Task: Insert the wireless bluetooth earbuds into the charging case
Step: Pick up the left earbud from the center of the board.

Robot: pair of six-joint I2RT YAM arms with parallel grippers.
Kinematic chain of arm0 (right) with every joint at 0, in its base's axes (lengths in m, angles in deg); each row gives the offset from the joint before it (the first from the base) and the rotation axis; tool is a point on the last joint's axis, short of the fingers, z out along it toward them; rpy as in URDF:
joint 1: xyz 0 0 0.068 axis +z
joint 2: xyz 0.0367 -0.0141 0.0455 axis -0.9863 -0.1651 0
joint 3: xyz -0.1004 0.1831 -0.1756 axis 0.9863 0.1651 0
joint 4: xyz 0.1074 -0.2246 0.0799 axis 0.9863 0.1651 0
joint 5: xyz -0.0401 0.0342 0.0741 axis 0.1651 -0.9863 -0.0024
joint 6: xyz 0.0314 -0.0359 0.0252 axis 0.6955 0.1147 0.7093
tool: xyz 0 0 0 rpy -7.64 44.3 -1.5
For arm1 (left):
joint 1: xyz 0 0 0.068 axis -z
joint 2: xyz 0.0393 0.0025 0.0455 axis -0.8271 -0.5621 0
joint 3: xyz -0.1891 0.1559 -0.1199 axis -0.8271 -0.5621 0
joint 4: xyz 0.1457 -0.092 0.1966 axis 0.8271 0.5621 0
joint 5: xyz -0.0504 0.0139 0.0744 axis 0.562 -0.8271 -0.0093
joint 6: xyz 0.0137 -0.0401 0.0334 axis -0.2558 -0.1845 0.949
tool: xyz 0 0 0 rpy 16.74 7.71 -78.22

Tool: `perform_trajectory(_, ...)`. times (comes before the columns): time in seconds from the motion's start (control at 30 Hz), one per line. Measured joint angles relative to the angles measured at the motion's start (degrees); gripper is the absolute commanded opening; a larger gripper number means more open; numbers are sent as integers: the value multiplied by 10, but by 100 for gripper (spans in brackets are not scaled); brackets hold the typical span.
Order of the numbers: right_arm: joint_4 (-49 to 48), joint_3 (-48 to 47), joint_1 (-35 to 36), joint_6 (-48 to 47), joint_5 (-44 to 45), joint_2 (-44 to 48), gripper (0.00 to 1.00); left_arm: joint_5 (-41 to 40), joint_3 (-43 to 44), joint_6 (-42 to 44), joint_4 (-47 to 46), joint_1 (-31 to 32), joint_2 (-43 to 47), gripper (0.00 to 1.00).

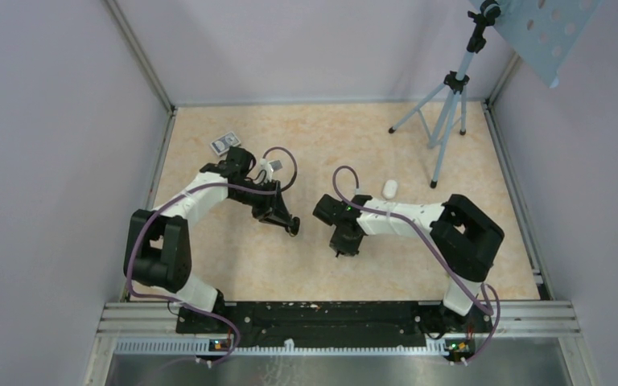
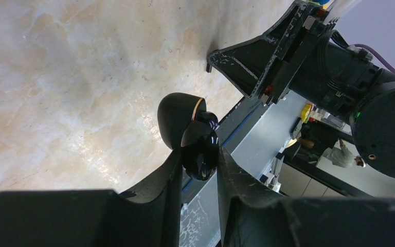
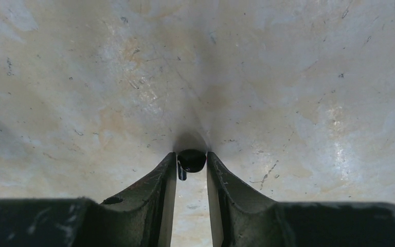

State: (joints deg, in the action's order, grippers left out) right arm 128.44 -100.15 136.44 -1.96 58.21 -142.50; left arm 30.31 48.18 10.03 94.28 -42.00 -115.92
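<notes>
Lowest in the left wrist view: left gripper (image 2: 198, 157), jaws clamped on the open, glossy black charging case with a thin gold rim, held clear above the table (image 2: 56, 77). Lowest in the right wrist view: right gripper (image 3: 191, 157), jaws pinched on an earbud (image 3: 193, 160), also black, right down at the tabletop; cannot tell whether touching.

Likely light, rigid and slick to handle: a rounded shell apt to squirt out of a hard squeeze. Best gripped gently across the broad body, leaving the tip free for seating.

Centre of the top view: both grippers near each other but apart, earbud too small to make out there. Farther up, just above the right forearm: white oval object (image 1: 389, 188) on the table, apart from both grippers. Appears in neither wrist view. Beyond, a small card (image 1: 226, 143) at upper left and a tripod (image 1: 447, 121) at upper right.
</notes>
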Motion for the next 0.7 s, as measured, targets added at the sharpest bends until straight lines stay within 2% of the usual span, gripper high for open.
perform_trajectory(0.4, 1, -14, 0, -9, -3, -11, 24, -2, 0, 1, 0, 0, -2, 0)
perform_trajectory(0.7, -2, -14, 0, -26, -5, -10, 11, -1, 0, 1, 0, 0, -3, 0)
